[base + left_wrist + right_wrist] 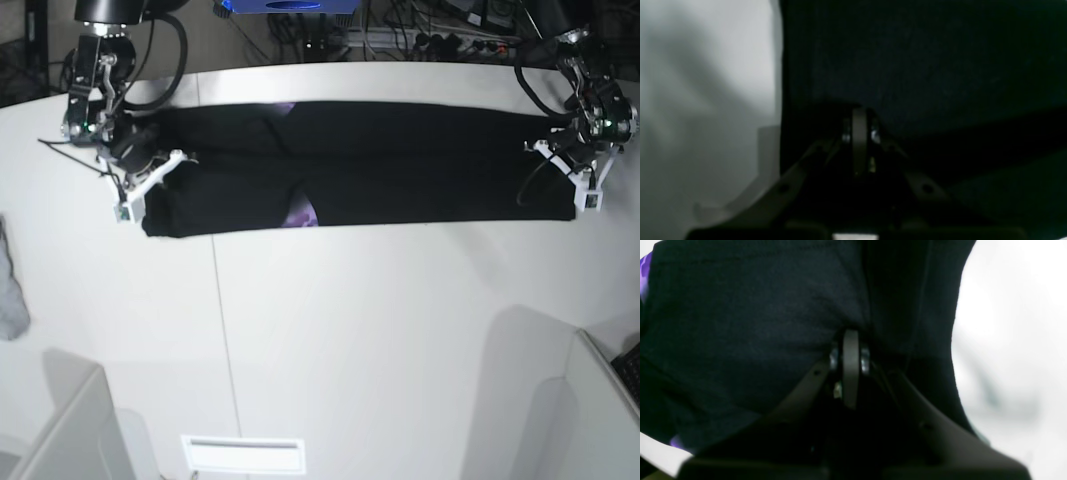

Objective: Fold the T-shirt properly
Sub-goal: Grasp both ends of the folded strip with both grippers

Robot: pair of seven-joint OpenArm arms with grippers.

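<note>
The black T-shirt [400,165] lies as a long band across the far part of the white table [380,330]. A bit of purple print [300,213] shows at its front edge. My left gripper [562,165] is at the band's right end and shut on the fabric. In the left wrist view its jaws [858,115] are closed into the black cloth [923,60]. My right gripper [150,168] is at the band's left end. In the right wrist view it [850,336] is shut on the T-shirt [750,323], with purple print [645,270] at the edge.
A small grey cloth [10,290] lies at the table's left edge. Grey panels stand at the front left [60,430] and front right [560,400]. A white slotted plate [243,455] sits at the front. Cables and a power strip [460,40] run behind the table.
</note>
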